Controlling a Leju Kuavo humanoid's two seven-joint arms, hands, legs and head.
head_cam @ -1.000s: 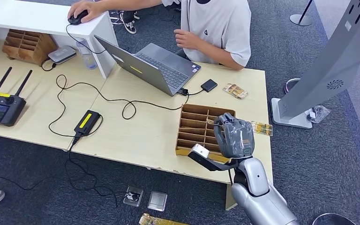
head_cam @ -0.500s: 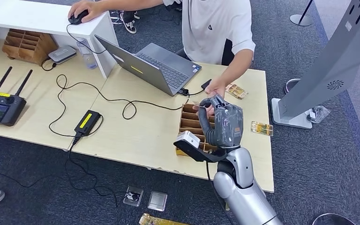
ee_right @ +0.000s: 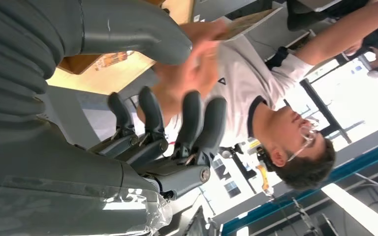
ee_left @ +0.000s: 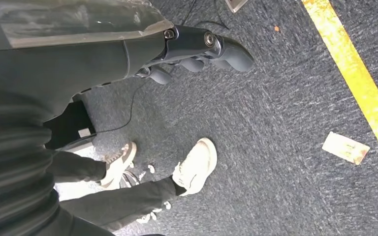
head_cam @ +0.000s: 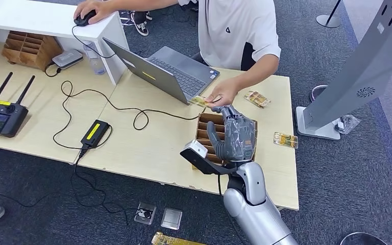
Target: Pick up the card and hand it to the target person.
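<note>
Fingers (head_cam: 233, 118) of the right hand (head_cam: 235, 138) spread and upright, holding nothing, raised over the wooden divider tray (head_cam: 204, 138) near the tabletop's front right edge. Card (head_cam: 199, 101) pinched in the person's hand (head_cam: 223, 94), just beyond the robot's fingertips toward the far edge, by the laptop (head_cam: 168, 71); its long axis lies roughly along the tabletop's width. Handover looks done; right hand is the nearer one and likely just needs to pull back. Other cards: one (head_cam: 258, 98) near the far right corner, one (head_cam: 285, 139) at the right edge. Left wrist view: left hand (ee_left: 197, 51) hangs over the carpet, fingers nearly straight, holding nothing. Right wrist view: right hand fingers (ee_right: 197, 123) apart and empty; the card sits in the person's blurred hand (ee_right: 197, 64) just past them.
</note>
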